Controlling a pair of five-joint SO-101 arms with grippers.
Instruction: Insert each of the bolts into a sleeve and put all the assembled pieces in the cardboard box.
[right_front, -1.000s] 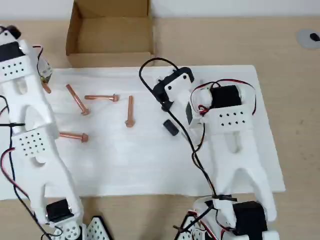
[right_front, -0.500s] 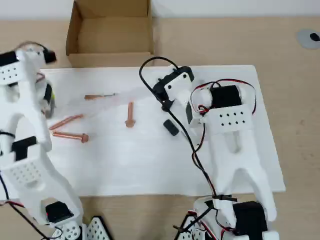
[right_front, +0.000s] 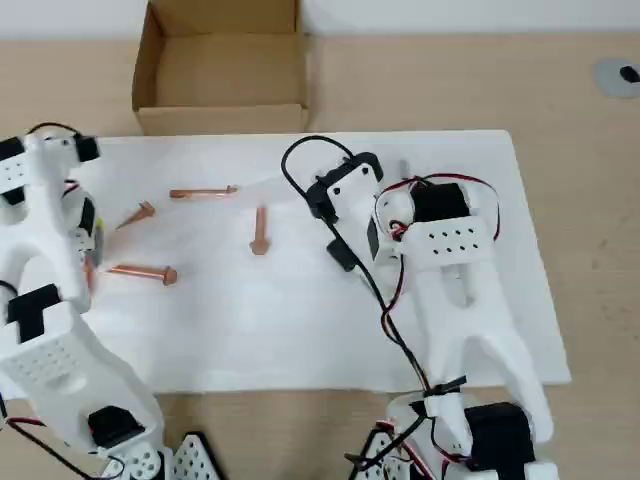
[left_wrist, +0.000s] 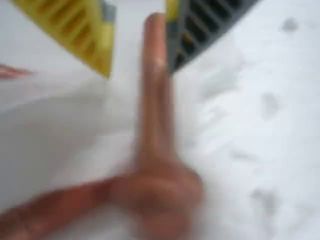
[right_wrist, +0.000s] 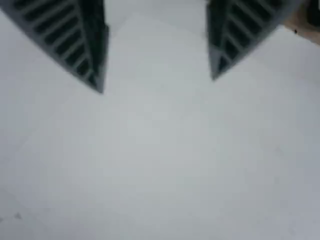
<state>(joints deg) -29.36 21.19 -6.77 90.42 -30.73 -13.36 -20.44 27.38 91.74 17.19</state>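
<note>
Pale wood makes up the desk (right_front: 590, 200), with a light strip of the room behind along its far edge and a grey round port (right_front: 615, 75) set in near the far right corner. Much of the desk is covered by a white foam sheet (right_front: 250, 330), whose surface shows faint dimples in the left wrist view. Just past the sheet's far edge, toward the left, sits the open cardboard box (right_front: 220, 118). The left arm (right_front: 50, 330) rises from the near left corner and the right arm (right_front: 470, 300) from the near edge further right, both white. The left tool (left_wrist: 140, 67), with 1 yellow finger and 1 grey, is open around the shank of a copper bolt (left_wrist: 155, 100) at the sheet's left edge. That bolt's head points away from the tool, close over the foam, though I cannot tell whether it touches. 4 more lie loose on the left half of the sheet. A 2nd bolt (right_front: 203, 192) lies crosswise nearest the box, and a 3rd bolt (right_front: 260, 230) lies lengthwise near the middle. A 4th bolt (right_front: 143, 272) lies crosswise, just beside the left arm. The right tool (right_wrist: 156, 80) hangs over bare foam to the right of the 3rd bolt, its 2 dark ribbed fingers spread wide.
</note>
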